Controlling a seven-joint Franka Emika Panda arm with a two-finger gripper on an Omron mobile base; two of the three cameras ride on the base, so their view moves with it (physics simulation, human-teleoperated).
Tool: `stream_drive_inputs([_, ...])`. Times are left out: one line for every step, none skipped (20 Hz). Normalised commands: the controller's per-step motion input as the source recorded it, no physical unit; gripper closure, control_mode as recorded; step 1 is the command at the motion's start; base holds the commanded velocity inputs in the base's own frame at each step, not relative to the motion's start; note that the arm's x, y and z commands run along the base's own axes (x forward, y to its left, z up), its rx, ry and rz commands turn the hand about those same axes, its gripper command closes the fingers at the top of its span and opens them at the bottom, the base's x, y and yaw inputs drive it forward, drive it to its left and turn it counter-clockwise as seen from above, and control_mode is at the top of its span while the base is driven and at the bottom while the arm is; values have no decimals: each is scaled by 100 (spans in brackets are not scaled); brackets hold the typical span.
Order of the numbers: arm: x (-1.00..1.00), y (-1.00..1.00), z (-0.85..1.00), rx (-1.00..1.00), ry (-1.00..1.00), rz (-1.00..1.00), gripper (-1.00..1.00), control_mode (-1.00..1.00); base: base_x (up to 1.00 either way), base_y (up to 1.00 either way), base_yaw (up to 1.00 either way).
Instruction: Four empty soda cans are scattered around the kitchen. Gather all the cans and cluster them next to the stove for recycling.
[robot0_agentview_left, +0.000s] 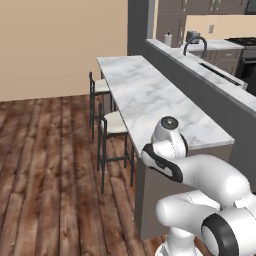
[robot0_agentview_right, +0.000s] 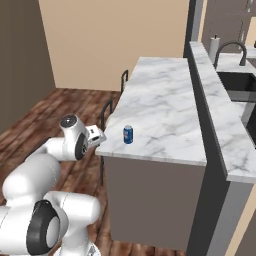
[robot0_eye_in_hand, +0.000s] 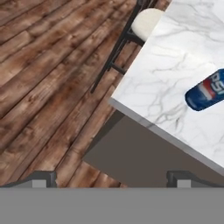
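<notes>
One soda can (robot0_agentview_right: 128, 134), blue with a red and white band and a silvery top, stands upright near the front left corner of the marble island counter (robot0_agentview_right: 165, 100). In the hand view this can (robot0_eye_in_hand: 205, 89) sits at the right edge, above and to the right of my gripper (robot0_eye_in_hand: 111, 179). The gripper hangs just off the counter's corner over the floor, open, with nothing between its fingertips (robot0_eye_in_hand: 43, 178). The stove (robot0_agentview_left: 246, 42) with its black top shows far back at the right, beyond the sink counter.
Two bar stools (robot0_agentview_left: 112, 125) (robot0_agentview_left: 100, 86) stand along the island's left side on the wood plank floor (robot0_agentview_left: 45, 165). A raised grey ledge (robot0_agentview_right: 210, 85) separates the island from the sink with its curved faucet (robot0_agentview_right: 231, 47). A paper towel roll (robot0_agentview_right: 214, 49) stands behind it.
</notes>
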Motion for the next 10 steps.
stream_drive_inputs([-9,0,24,0,-7,0,-100,-100,0,0,0])
stream_drive_inputs([-11,0,30,0,-7,0,-100,-100,0,0,0])
stream_drive_inputs([-6,0,31,0,-6,-2,-100,-100,0,0,0])
stream_drive_inputs([-4,0,36,0,-6,-4,-100,-100,0,0,0])
stream_drive_inputs([-4,0,38,0,-7,-6,-100,-100,0,0,0])
stream_drive_inputs([0,0,36,0,-7,-9,-100,-100,0,0,0])
stream_drive_inputs([0,0,36,0,-7,-11,-100,-100,0,0,0])
stream_drive_inputs([0,0,32,0,-6,-13,-100,-100,0,0,0])
stream_drive_inputs([0,0,30,0,-5,-14,-100,-100,0,0,0])
stream_drive_inputs([0,0,30,0,-5,-14,-100,-100,0,0,0])
